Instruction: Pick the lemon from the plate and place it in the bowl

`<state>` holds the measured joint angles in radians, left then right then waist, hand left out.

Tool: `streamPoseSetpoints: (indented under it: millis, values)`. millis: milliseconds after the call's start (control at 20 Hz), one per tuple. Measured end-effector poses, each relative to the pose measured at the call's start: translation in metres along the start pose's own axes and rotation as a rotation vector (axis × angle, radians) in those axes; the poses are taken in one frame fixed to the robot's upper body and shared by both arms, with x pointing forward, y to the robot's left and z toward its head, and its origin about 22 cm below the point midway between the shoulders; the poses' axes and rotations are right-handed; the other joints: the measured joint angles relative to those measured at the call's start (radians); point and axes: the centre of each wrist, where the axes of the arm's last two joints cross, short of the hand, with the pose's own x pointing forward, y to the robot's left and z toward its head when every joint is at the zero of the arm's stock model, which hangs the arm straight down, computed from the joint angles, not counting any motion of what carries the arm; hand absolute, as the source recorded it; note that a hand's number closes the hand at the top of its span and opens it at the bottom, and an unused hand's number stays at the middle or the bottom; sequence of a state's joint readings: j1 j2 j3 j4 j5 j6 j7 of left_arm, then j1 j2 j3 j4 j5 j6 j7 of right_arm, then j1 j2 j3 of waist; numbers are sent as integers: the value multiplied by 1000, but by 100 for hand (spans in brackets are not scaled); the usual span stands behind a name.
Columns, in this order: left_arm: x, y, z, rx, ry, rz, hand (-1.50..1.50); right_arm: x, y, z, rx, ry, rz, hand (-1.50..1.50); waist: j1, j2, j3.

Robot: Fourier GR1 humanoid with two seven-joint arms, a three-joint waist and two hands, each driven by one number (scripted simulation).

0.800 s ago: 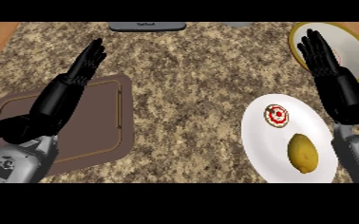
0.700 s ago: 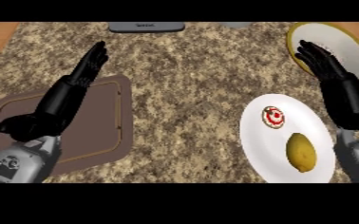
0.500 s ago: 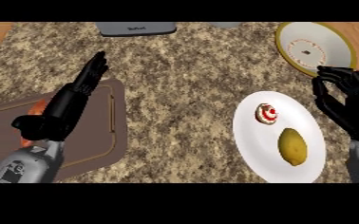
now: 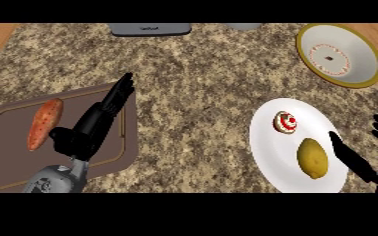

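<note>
Head view: a speckled stone bench (image 4: 199, 80) is seen from steeply above. On its right side a white plate (image 4: 266, 145) is set, and the lemon (image 4: 312, 158) lies on the plate's lower right part, upright in the frame with its pointed ends toward the top and bottom. A small round cake with red and white icing (image 4: 286, 122) is placed on the same plate, just above the lemon and apart from it.

The bowl (image 4: 341, 54), white inside with a yellowish rim, is found at the upper right corner of the bench, well apart from the plate.

The right hand (image 4: 353, 161) is seen at the right edge, just beside the lemon, with a dark finger laid over the plate's right rim; only part of the hand is in frame, and whether it is wide or closed cannot be told. The lemon is not touched by it.

The left hand (image 4: 96, 122) is held over a brown cutting board (image 4: 125, 150) at the left, with its fingers straight and pointing up the frame; nothing is held in it. A sweet potato (image 4: 44, 123) lies on the board to the left of that hand.

A grey object (image 4: 150, 28) is cut by the top edge of the bench.
</note>
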<state>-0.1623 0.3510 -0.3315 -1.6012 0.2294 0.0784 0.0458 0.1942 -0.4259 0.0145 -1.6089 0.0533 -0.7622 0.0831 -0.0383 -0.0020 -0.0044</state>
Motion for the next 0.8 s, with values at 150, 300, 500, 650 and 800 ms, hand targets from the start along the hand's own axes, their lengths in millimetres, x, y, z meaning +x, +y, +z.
streamPoseSetpoints:
  millis: [150, 300, 500, 650, 800]
  values:
    - [-5, -5, 1, -21, 2, 4, 0, 2, -11, 2, 34, 31, 142, -150, 19, 3, -1]
    - [-5, -8, 0, -30, 0, 2, 0, 5, -27, -4, 100, 86, 303, -150, 32, 5, -3]
    - [-2, -14, -5, -49, -6, 5, 0, 17, -39, -6, 260, 218, 506, -150, 46, 9, -5]
    - [-1, -19, -6, -57, -6, 8, 0, 39, -38, -6, 413, 340, 593, -150, 57, 9, -5]
    - [-4, -22, -6, -66, -2, 9, 0, 70, -35, -10, 532, 442, 635, -150, 64, 8, -4]
